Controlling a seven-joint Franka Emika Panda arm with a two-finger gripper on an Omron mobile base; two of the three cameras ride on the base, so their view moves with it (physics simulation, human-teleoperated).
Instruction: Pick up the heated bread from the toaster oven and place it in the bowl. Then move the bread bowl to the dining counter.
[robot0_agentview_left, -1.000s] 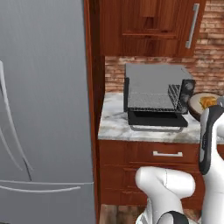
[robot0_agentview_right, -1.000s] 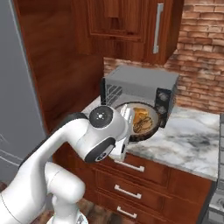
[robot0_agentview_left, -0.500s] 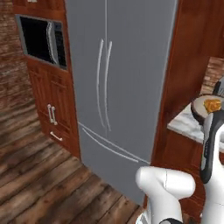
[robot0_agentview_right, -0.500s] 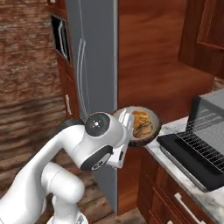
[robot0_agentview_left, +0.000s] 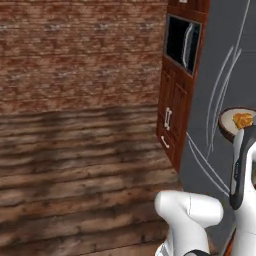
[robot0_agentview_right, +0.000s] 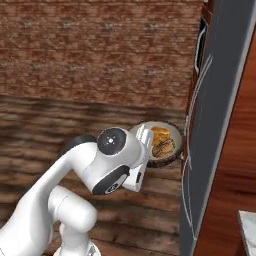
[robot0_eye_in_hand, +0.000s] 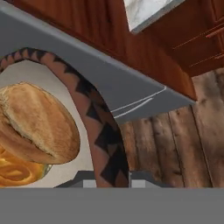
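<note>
Pincer (robot0_eye_in_hand: 107, 181) is closed narrow on the rim of the bowl (robot0_eye_in_hand: 94, 131); in the hand view the dark patterned rim runs straight down between the finger tips, so the hold is an edge pinch, not a cradle. The bread (robot0_eye_in_hand: 37, 127) lies inside the bowl, a browned bun on top of something orange and stringy, close to the gripped side. From the right base view the bowl (robot0_agentview_right: 162, 145) is carried in the air beside the arm's upper joint, roughly level, with the bread (robot0_agentview_right: 161, 137) in it; the left base view shows the bowl (robot0_agentview_left: 239, 125) near the right edge, in front of the grey fridge (robot0_agentview_left: 220, 100). Around it: a tall red-brown cabinet with a built-in black oven (robot0_agentview_left: 182, 42), plank floor (robot0_agentview_left: 75, 165), brick wall (robot0_agentview_left: 75, 50). No dining counter in sight, so I judge the bread step done and the carry to the counter under way. Risks: the bowl hangs from one point on its rim, so a hard turn or stop of the base could tip it and spill the bread. The bowl also passes near the fridge face (robot0_agentview_right: 220, 100); a knock there could twist it out of the pinch.
</note>
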